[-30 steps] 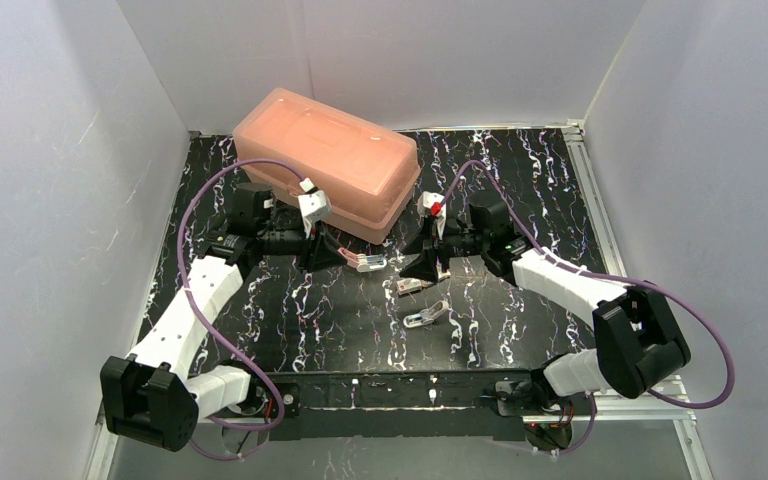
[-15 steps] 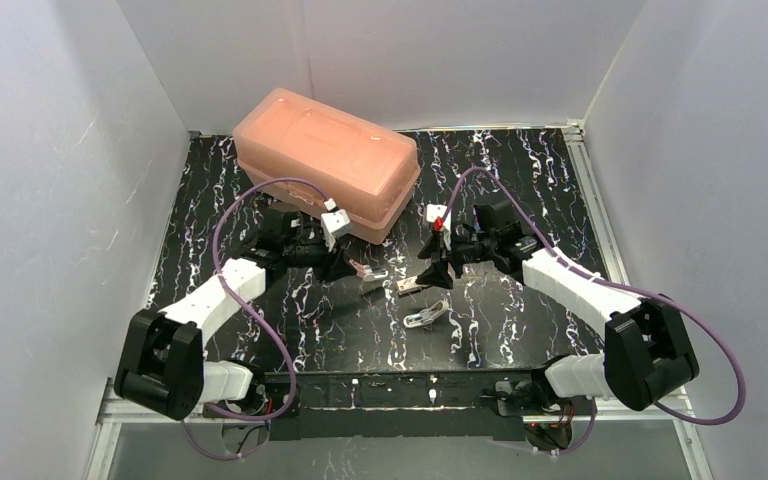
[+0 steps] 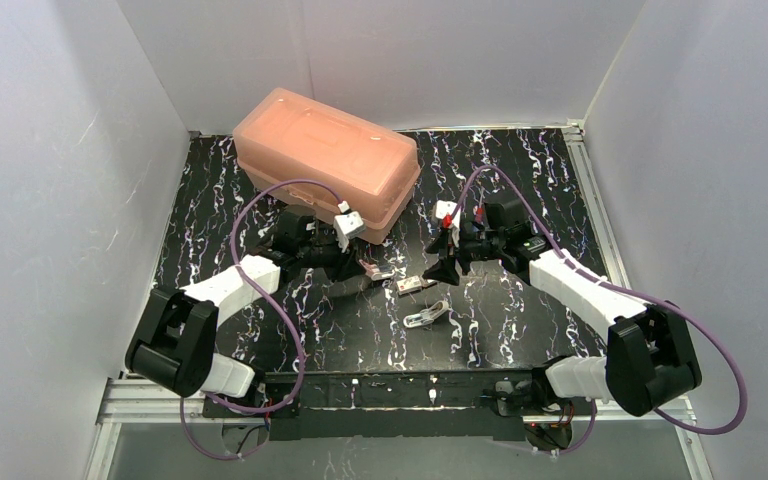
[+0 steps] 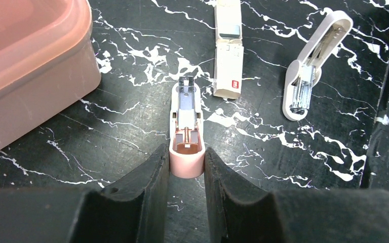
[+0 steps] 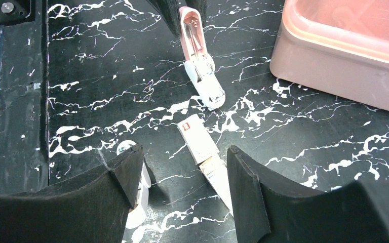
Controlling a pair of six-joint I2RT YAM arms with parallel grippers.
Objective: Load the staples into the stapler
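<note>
My left gripper (image 4: 186, 156) is shut on the rear end of a pink stapler (image 4: 186, 121), which points away from the fingers and lies open with its metal channel facing up. The stapler (image 3: 378, 271) is low over the black marbled table. Just beyond it lies a small white staples box (image 4: 229, 55) with a red label, its sleeve partly slid out. My right gripper (image 5: 182, 157) stands open above the near end of that box (image 5: 198, 139) and holds nothing. The pink stapler (image 5: 198, 55) shows at the top of the right wrist view.
A white stapler (image 3: 426, 317) lies opened out on the table, nearer the arm bases than the box. A large pink lidded container (image 3: 325, 160) stands at the back left, close behind the left gripper. White walls close in the table on three sides.
The left arm has swung inward and carried the pink stapler a little right, toward the staples box. The right gripper has shifted slightly right and stays open.
</note>
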